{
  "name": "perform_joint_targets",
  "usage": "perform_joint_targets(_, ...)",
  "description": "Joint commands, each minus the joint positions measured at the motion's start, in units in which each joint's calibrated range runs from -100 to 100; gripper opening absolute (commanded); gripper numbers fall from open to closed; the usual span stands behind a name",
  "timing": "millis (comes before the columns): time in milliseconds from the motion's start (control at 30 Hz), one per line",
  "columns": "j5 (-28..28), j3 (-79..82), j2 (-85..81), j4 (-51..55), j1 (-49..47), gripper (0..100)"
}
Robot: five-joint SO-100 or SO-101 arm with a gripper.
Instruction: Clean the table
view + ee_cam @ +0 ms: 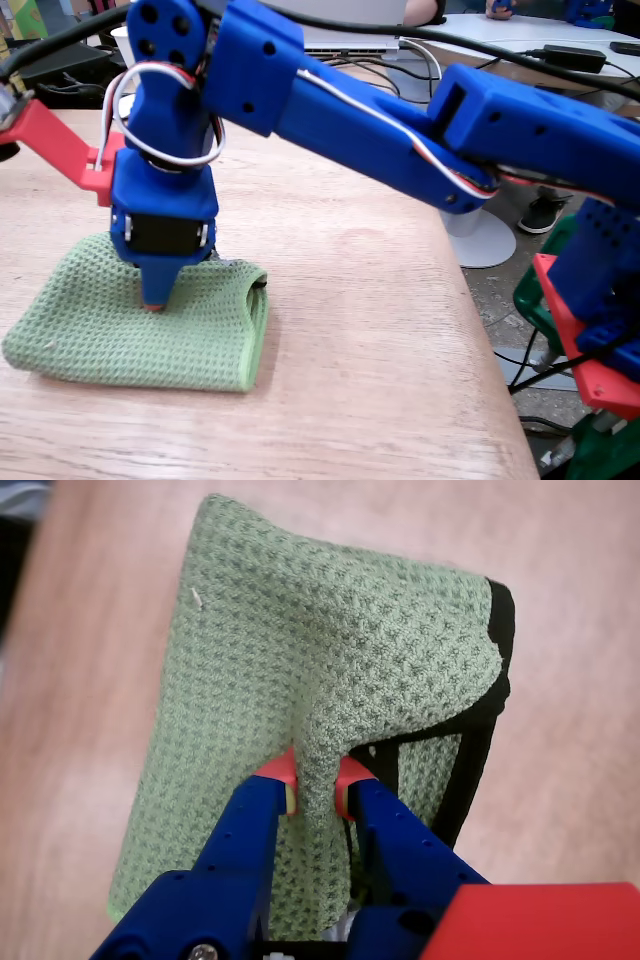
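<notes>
A folded green waffle-weave cloth (130, 315) with a black-trimmed edge lies on the light-brown wooden table (350, 300), near its front left in the fixed view. My blue gripper (153, 300) points straight down onto the cloth's middle. In the wrist view the gripper (315, 783) is shut on a raised ridge of the cloth (330, 660), pinched between its two red-tipped fingers (276, 774). The rest of the cloth spreads flat away from the jaws.
The table's right edge (478, 330) drops to a floor with cables. A white round pedestal table (490, 235) stands behind, with a laptop and cords at the back. A red lever (60, 145) sticks out left of the gripper. Red and green parts (590, 370) sit at the right.
</notes>
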Motion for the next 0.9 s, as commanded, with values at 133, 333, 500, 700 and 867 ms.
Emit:
perform_joint_targets(133, 4.35, -0.52, 0.06, 1.05, 25.19, 0)
perform_joint_targets(333, 10.16, -0.61, 0.06, -0.27, 52.94, 0)
perform_joint_targets(500, 11.09, -0.71, 1.60, -0.27, 61.74, 0)
perform_joint_targets(700, 10.50, 0.52, -3.80, 0.96, 64.78, 0)
perform_joint_targets(867, 10.40, 9.68, -19.75, 1.05, 65.63, 0)
